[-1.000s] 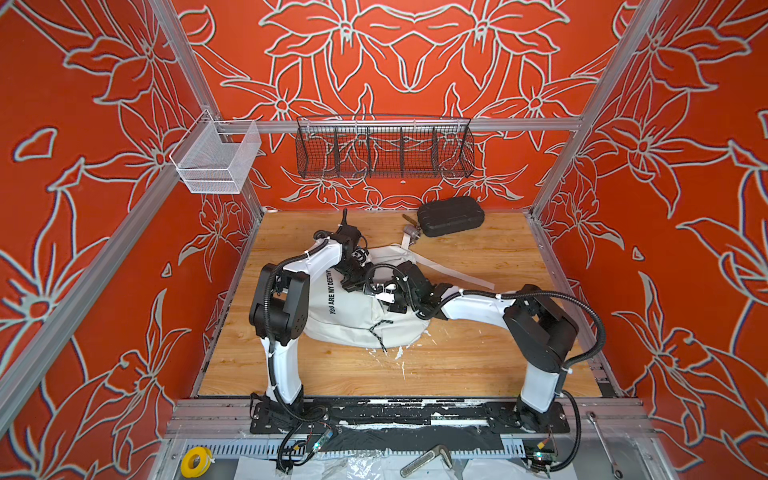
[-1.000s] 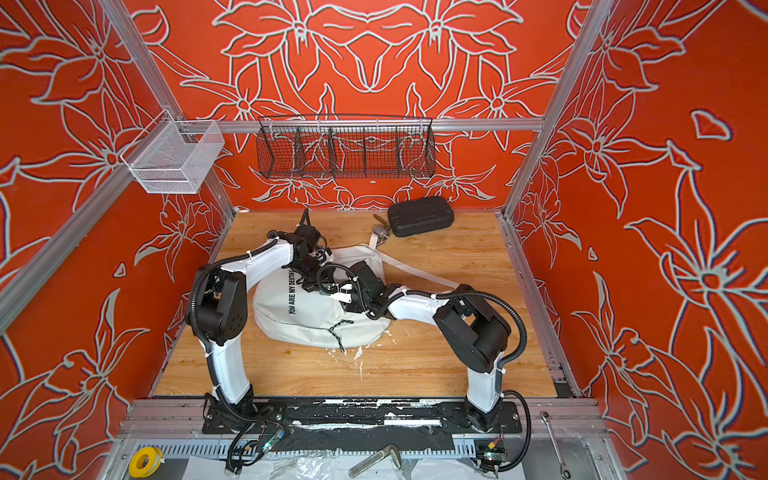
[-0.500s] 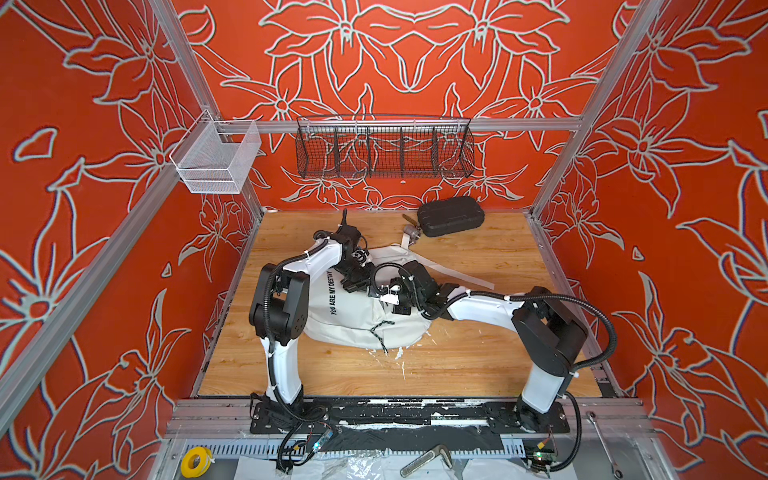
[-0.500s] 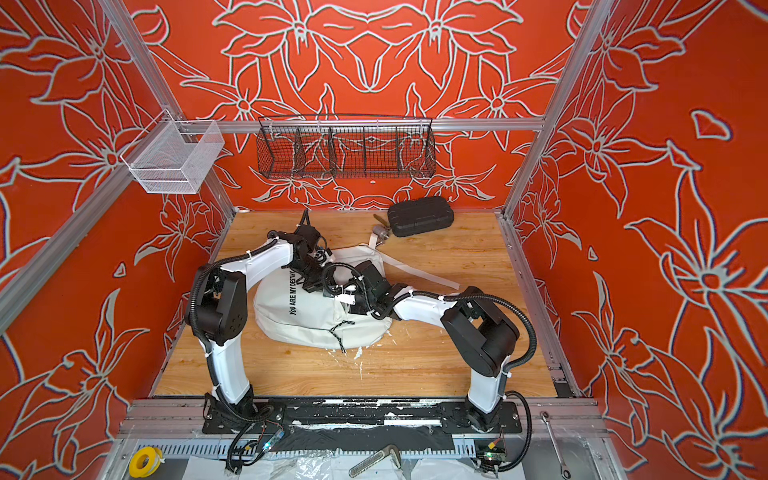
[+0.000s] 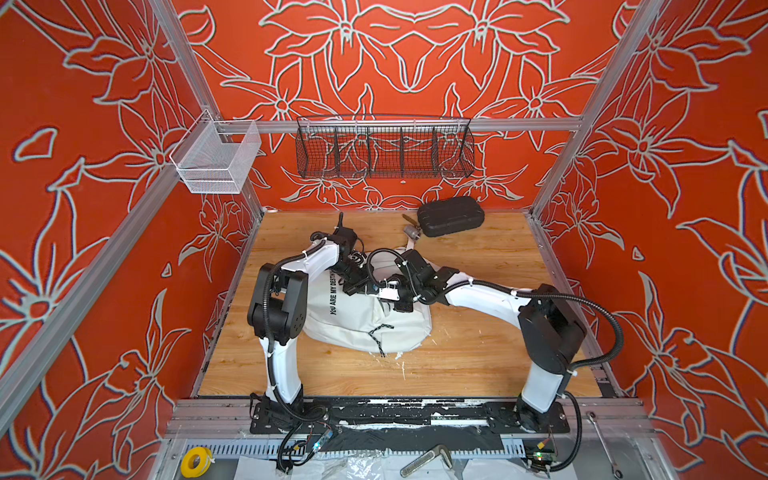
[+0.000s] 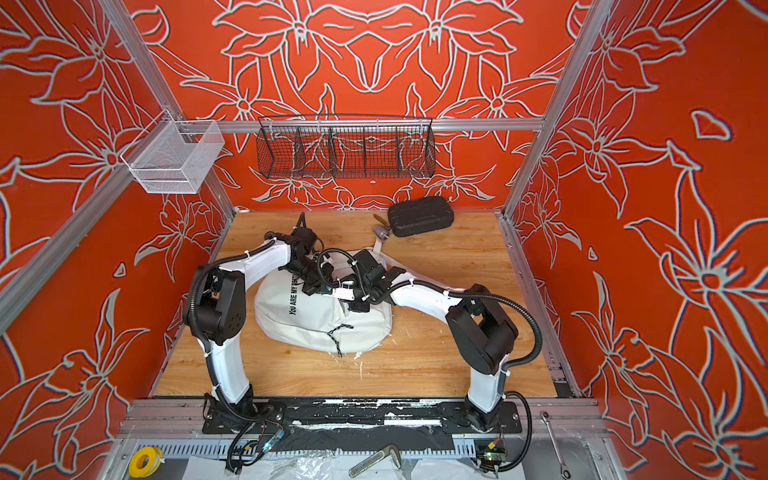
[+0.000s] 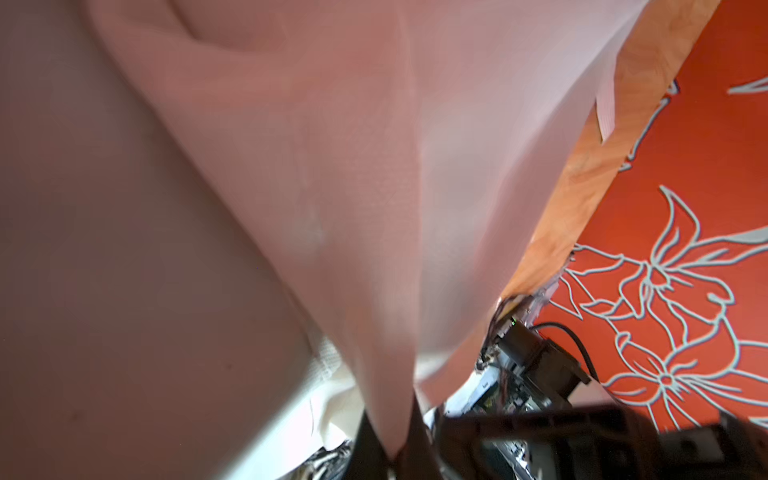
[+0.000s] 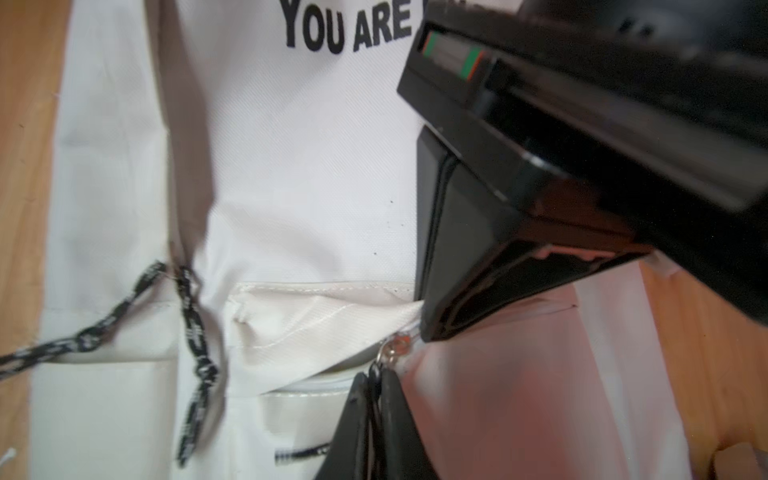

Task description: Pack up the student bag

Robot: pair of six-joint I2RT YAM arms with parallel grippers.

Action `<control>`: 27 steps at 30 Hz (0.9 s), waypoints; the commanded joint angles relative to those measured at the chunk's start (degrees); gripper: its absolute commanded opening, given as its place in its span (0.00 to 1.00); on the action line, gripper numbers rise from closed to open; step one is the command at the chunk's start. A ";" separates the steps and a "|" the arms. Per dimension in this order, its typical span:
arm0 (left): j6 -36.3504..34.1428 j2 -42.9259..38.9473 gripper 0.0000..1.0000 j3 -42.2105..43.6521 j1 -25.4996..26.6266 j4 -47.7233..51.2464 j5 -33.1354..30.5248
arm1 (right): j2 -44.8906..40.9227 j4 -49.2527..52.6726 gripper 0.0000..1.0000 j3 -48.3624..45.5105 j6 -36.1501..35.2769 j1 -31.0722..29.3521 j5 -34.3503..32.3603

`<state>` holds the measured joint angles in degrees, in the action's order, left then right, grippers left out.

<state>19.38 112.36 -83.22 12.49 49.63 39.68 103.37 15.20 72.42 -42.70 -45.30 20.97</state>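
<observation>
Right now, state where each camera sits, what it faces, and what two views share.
Top views: high at the front, looking down on the student bag; both arms show.
Left wrist: on the left arm, close on bag fabric pinched in the left tool.
Right wrist: on the right arm, facing the front pocket; right tool grips a zipper cord.
Shared: every view shows the bag.

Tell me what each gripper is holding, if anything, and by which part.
The left gripper pinches a fold of white fabric of the student bag. The right gripper is shut on the black cord of the zipper pull.
</observation>
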 commanded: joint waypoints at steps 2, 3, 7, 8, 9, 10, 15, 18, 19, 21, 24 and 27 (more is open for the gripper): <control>0.72 -0.75 0.00 1.34 -1.43 -6.02 -2.37 | 0.36 -1.99 0.12 -0.20 4.51 -0.95 1.68; 0.54 -0.94 0.00 1.58 -1.35 -5.95 -2.54 | 0.59 -2.86 0.09 -0.43 4.67 -0.90 0.19; 0.39 -1.40 0.00 2.05 -1.33 -6.03 -2.83 | 1.50 -2.60 0.00 -0.51 4.35 -1.01 -3.10; 0.30 -1.42 0.00 1.97 -1.31 -5.97 -2.92 | 1.53 -2.63 0.00 -0.74 4.10 -0.98 -3.61; 0.23 -1.44 0.00 1.80 -1.31 -5.94 -2.86 | 1.55 -3.01 0.00 -0.96 4.29 -0.93 -4.41; 0.22 -1.44 0.00 1.77 -1.33 -5.86 -2.86 | 1.63 -3.09 0.00 -1.05 4.46 -0.86 -4.85; -0.21 -1.61 0.00 1.32 -1.33 -5.75 -2.81 | 2.34 -3.27 0.12 -0.57 7.60 -0.90 -8.43; -0.31 -1.68 0.00 1.30 -1.33 -5.60 -2.71 | 3.94 -0.48 0.26 1.35 8.84 -0.98 -6.37; -0.35 -1.76 0.00 1.31 -1.33 -5.59 -2.77 | 4.46 -0.21 0.28 1.70 9.45 -1.01 -5.78; -0.31 -1.81 0.00 1.31 -1.33 -5.51 -2.77 | 5.57 0.46 0.33 2.46 10.43 -1.05 -4.89; -0.34 -2.05 0.00 1.39 -1.32 -5.51 -2.94 | 6.67 1.14 0.38 3.12 10.86 -1.02 -4.59; -0.45 -2.04 0.00 1.48 -1.33 -5.52 -3.03 | 7.59 3.06 0.38 4.37 10.83 -1.02 -5.25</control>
<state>19.51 112.27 -81.62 11.31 44.53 37.78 109.34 15.09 74.76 -33.15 -46.19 15.35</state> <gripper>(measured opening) 0.048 0.375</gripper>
